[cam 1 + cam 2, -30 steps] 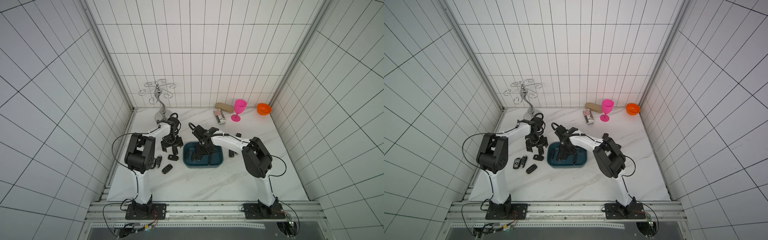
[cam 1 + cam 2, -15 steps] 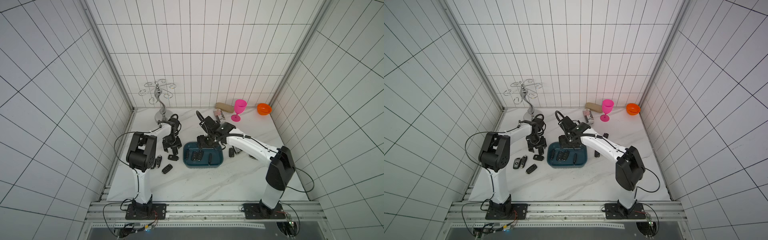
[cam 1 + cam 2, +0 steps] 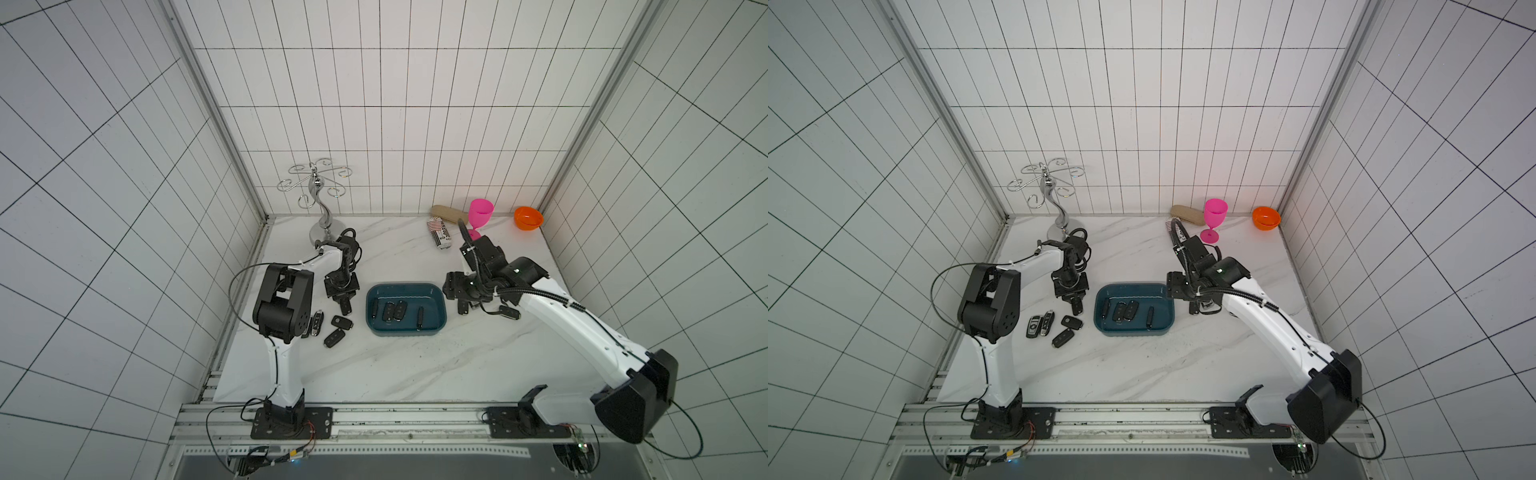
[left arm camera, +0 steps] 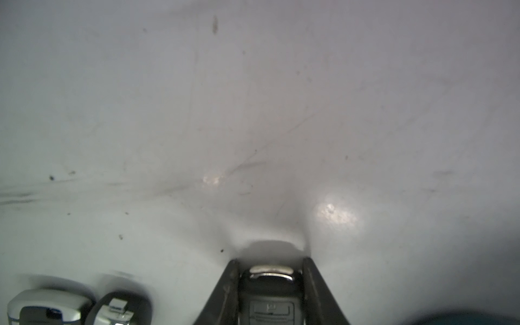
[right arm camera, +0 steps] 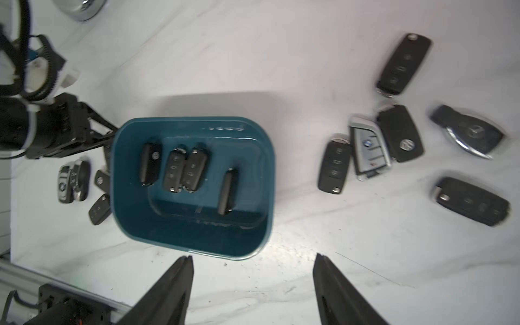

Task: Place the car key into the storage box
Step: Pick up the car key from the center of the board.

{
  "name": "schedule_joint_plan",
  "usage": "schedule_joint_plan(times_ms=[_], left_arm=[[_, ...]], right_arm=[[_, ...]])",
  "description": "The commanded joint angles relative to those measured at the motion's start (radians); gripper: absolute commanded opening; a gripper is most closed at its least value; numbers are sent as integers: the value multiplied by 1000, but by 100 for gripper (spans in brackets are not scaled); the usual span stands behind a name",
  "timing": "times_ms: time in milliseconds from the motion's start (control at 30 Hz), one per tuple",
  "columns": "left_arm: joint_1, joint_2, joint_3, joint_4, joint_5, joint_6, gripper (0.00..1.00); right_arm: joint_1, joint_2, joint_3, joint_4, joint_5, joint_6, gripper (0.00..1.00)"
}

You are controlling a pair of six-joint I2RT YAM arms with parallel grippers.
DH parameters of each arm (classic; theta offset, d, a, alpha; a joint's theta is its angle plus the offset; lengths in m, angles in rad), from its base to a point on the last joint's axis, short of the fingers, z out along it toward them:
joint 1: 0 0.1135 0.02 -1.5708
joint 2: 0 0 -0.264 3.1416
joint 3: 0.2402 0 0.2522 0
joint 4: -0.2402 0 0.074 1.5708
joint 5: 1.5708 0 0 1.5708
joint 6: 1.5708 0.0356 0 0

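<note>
- The left pincer has narrowed sharply in the last second. Its fingers stood wide apart and now sit against both sides of the car key.
- That key seems to lie flat on the desk, not yet raised.
- In a top view the key is just beside the storage box, on the side facing the desk's left edge. The box sits mid-desk between the two arms.
- The right pincer has pulled back from over the box toward the desk's right edge. Its fingers are well apart, with nothing between them.
- Four keys already lie in the box.
- My reading is that the right arm's delivery is done and the left arm's grasp has only just formed. What remains for this key is a lift and a short carry over the box's wall, and the right arm is no longer in the way.
- Other loose keys wait near the left edge, and a second cluster lies toward the right edge.
</note>
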Motion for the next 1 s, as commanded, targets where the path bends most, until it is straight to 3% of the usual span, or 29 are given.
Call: schedule_joint_plan(times_ms=[0,267,600,800,967], left_arm=[[0,56,-1,45,24,-5,31],[21,27,26,37,51,-6,29],[35,-159,181,-120,86,44,27],[-53,-235,283,-207,119,94,28],[-181,-172,396,-279,141,108,28]], right_arm=[[-62,-65,-79,-39,29,1,71],[-149,-104,-200,-41,6,8,71],[-233,-113,-275,-20,-17,-10,71],[-344,-82,-316,5,-93,-19,72],[-410,-68,-342,27,-153,-26,72]])
